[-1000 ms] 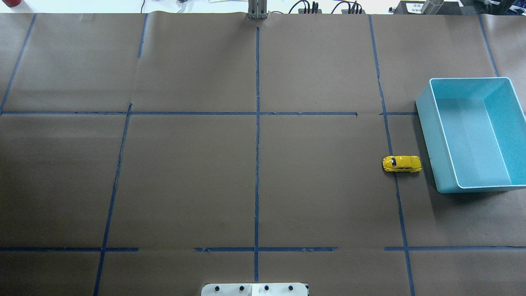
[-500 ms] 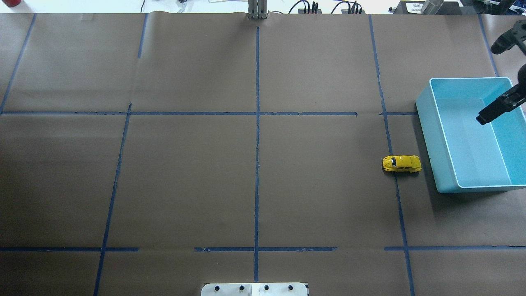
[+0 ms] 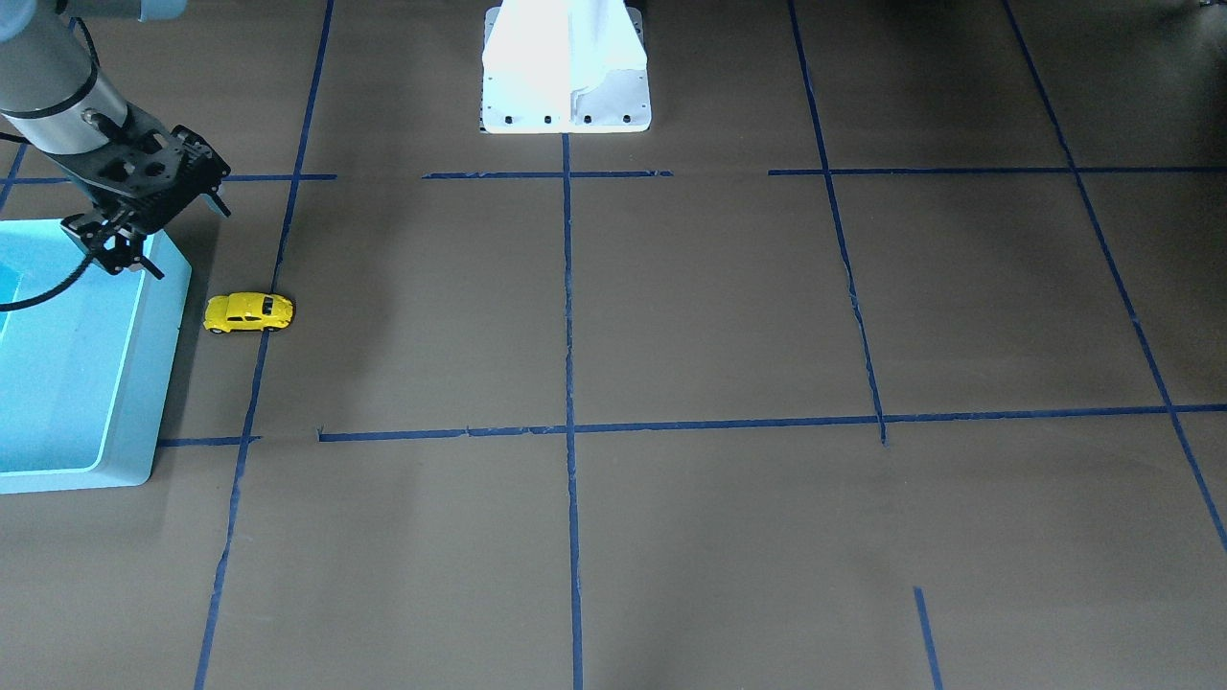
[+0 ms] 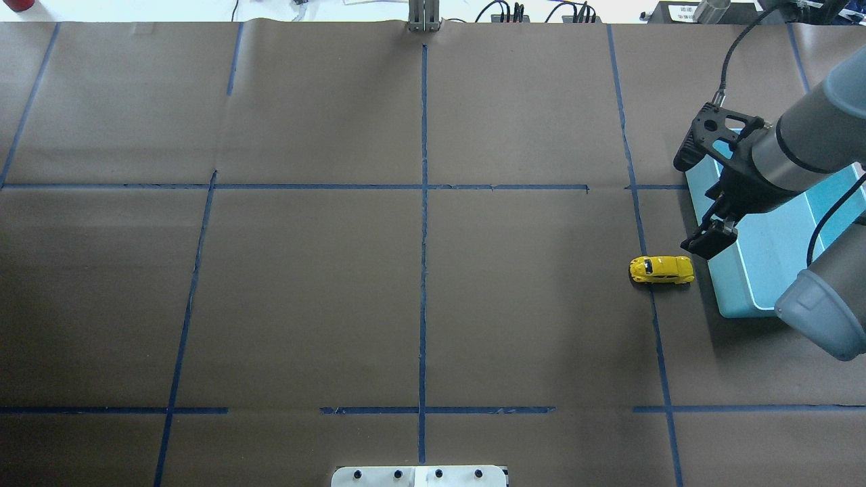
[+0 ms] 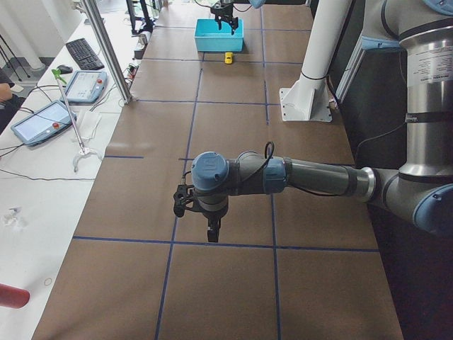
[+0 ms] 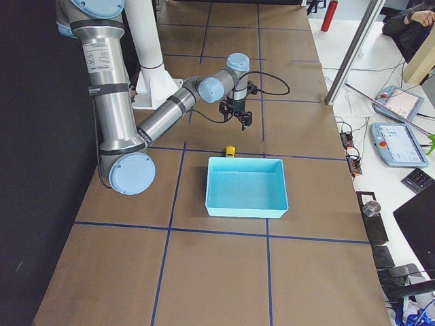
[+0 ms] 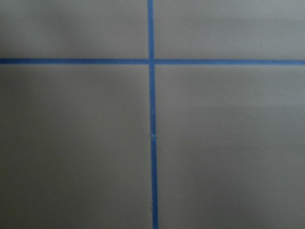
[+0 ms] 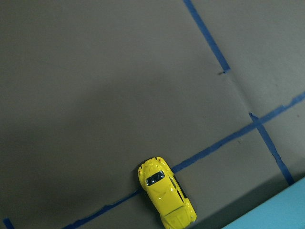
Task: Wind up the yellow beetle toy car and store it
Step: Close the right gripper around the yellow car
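Yellow beetle toy car, long axis twd bin

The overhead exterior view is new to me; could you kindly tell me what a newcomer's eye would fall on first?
The yellow beetle toy car pops first, tiny and bright on the brown table. It sits on a blue tape line, just left of the turquoise bin at the view's right. Next comes the right gripper, hanging above the bin's edge nearest the car without touching the car.
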Robot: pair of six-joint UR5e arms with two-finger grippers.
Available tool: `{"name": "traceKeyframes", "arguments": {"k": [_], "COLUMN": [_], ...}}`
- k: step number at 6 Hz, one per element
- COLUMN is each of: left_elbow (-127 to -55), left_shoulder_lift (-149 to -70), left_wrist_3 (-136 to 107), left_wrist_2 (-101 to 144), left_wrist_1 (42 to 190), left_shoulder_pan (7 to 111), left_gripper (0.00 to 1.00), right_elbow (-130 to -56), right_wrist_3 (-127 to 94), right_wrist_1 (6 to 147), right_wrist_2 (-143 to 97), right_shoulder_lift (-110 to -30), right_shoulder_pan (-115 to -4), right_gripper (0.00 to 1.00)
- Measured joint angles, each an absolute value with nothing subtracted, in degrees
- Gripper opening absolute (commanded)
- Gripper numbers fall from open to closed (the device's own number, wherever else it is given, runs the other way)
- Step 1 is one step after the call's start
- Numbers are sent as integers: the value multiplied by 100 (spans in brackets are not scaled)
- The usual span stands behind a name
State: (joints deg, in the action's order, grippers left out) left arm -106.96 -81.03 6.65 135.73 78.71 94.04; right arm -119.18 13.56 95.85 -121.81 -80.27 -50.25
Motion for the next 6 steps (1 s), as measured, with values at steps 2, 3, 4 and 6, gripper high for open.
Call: {"name": "traceKeyframes", "arguments": {"k": [2, 3, 4, 6], "left_elbow": [-10804, -10775, -10743, -10782], "left_shoulder_lift": [-7966, -7958, -7960, -7961], "left_wrist_3": [666, 667, 671, 670], "left_wrist_2": [13249, 13226, 13223, 13227], "left_wrist_1": [7883, 7883, 7901, 7910], "left_shoulder_pan": [9393, 9390, 9388, 9387], "left_gripper": [100, 100, 100, 100], "right_elbow": [-11782, -11698, -11469, -10962], "right_wrist_3": [2526, 2988, 3266, 3580], "right_wrist_1": [9157, 9047, 8766, 7827], "right_wrist_2": [-11979, -11801, -11700, -11678], "right_shoulder_lift": [-8111, -8139, -8188, -8440], "right_shoulder_pan": [-4709, -4577, -4471, -4401], "right_gripper": [100, 100, 100, 100]}}
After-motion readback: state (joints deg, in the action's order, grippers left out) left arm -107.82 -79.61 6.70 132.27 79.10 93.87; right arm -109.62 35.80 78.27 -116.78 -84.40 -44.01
